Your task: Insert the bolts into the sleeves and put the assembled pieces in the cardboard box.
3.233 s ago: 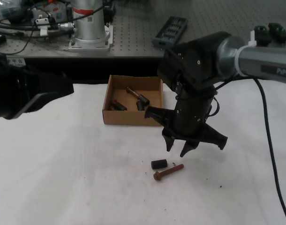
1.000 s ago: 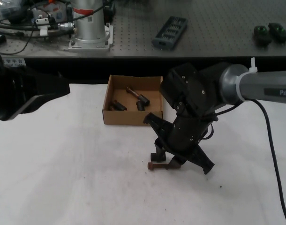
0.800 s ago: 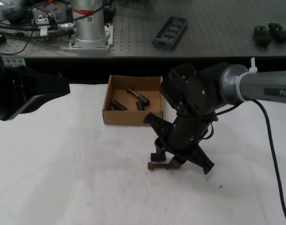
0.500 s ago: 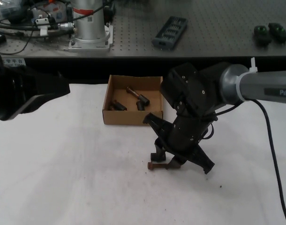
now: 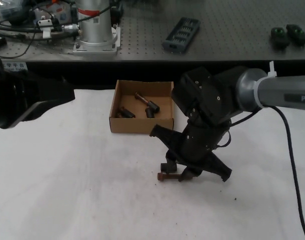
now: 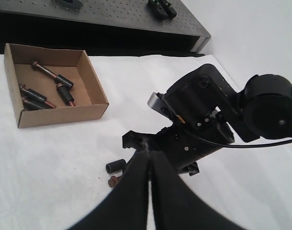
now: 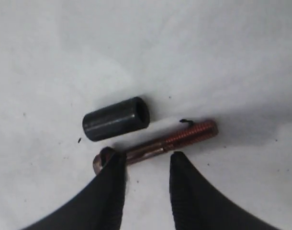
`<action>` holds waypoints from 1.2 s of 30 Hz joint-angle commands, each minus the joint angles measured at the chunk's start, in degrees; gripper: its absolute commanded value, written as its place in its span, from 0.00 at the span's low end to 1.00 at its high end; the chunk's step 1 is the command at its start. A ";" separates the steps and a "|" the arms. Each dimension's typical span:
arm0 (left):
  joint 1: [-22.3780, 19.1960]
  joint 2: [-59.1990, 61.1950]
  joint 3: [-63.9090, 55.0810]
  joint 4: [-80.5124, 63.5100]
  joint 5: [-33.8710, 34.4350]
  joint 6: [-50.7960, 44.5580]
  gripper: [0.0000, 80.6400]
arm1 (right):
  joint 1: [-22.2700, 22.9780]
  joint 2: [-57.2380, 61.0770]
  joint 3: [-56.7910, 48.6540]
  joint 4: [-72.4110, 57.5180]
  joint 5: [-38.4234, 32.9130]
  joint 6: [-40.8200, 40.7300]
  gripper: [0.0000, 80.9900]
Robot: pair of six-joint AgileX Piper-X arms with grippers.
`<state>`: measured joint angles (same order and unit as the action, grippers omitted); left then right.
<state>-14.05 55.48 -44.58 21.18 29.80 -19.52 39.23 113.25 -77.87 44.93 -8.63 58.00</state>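
**Right gripper down at the bolt**

Your right gripper (image 7: 146,165), hovering higher three seconds ago, is now sitting low, fingers parted, tips at the bolt (image 7: 155,143) lying beside the sleeve (image 7: 116,119) on the white cloth (image 5: 67,190). Your left gripper (image 6: 149,158) is hanging pinched together, farther back. The box (image 5: 141,125) is sitting near the perforated bench (image 5: 217,30).

Sleeve (image 7: 116,119) just beside bolt (image 7: 184,135); cardboard box (image 5: 140,125) behind both, apart.

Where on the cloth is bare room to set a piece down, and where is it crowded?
Bare: the white cloth left of the cardboard box and the near strip. Crowded: around the bolt and sleeve, where the right gripper's fingers hang over the bolt.
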 commanded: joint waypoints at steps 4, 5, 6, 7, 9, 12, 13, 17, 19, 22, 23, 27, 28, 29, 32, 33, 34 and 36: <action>0.23 -0.62 -0.39 -0.30 -0.02 -0.45 0.03 | -0.20 -7.33 -0.08 5.53 -0.95 -18.89 0.30; 0.23 -0.62 -0.39 -0.30 -0.02 -0.45 0.03 | -0.20 -8.33 -0.08 5.91 -1.34 -23.65 0.30; 0.23 -0.62 -0.39 -0.30 -0.02 -0.45 0.03 | -0.20 -9.48 -0.08 6.08 -1.67 -31.43 0.30; 0.23 -0.62 -0.39 -0.30 -0.02 -0.45 0.03 | -0.58 -10.53 -0.08 6.36 -1.92 -40.23 0.30; 0.23 -0.62 -0.39 -0.30 -0.02 -0.07 0.03 | -1.03 -11.86 -0.08 7.59 -2.89 -55.23 0.30; 0.23 -0.62 -0.39 -0.30 -0.13 0.17 0.03 | -1.12 -11.96 -0.08 9.35 -4.88 -73.40 0.30; 0.23 -0.62 -0.39 -0.30 -0.13 0.17 0.03 | -1.12 -11.60 -0.08 9.57 -5.28 -78.72 0.30; 0.23 -0.62 -0.39 -0.30 0.01 0.17 0.03 | -1.28 -8.76 -0.08 8.42 -4.59 -88.41 0.30; 0.23 -0.62 -0.39 -0.30 0.01 0.17 0.03 | -1.42 -6.66 -0.08 7.02 -3.60 -91.49 0.30; 0.23 -0.62 -0.39 -0.30 0.01 0.17 0.03 | -1.42 -3.88 -0.08 5.69 -3.44 -93.80 0.30; 0.23 -0.62 -0.39 -0.30 0.01 0.17 0.03 | -1.42 -3.12 -0.08 5.37 -3.44 -93.89 0.30; 0.23 -0.62 -0.39 -0.30 0.01 0.17 0.03 | -1.54 -1.21 -0.08 4.14 -3.44 -94.09 0.30; 0.23 -0.62 -0.39 -0.30 0.01 0.17 0.03 | -1.80 -0.93 -0.08 3.74 -3.44 -94.15 0.30; 0.23 -0.62 -0.39 -0.30 0.01 0.17 0.03 | -1.96 -0.67 -0.08 3.30 -3.44 -94.11 0.30; 0.23 -0.62 -0.39 -0.30 0.01 0.17 0.03 | -2.43 -0.16 -0.08 1.86 -3.44 -95.01 0.30; 0.23 -0.62 -0.39 -0.30 0.01 0.17 0.03 | -2.41 0.05 -0.08 1.30 -3.44 -95.00 0.30; 0.23 -0.62 -0.39 -0.30 0.01 0.17 0.03 | -2.52 0.14 -0.08 0.95 -3.44 -95.00 0.30; 0.23 -0.62 -0.39 -0.30 0.01 0.17 0.03 | -2.56 0.30 -0.08 0.63 -3.62 -95.19 0.30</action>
<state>-14.05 55.48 -44.58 21.24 29.80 -19.52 37.09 113.12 -77.73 46.39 -11.36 -36.49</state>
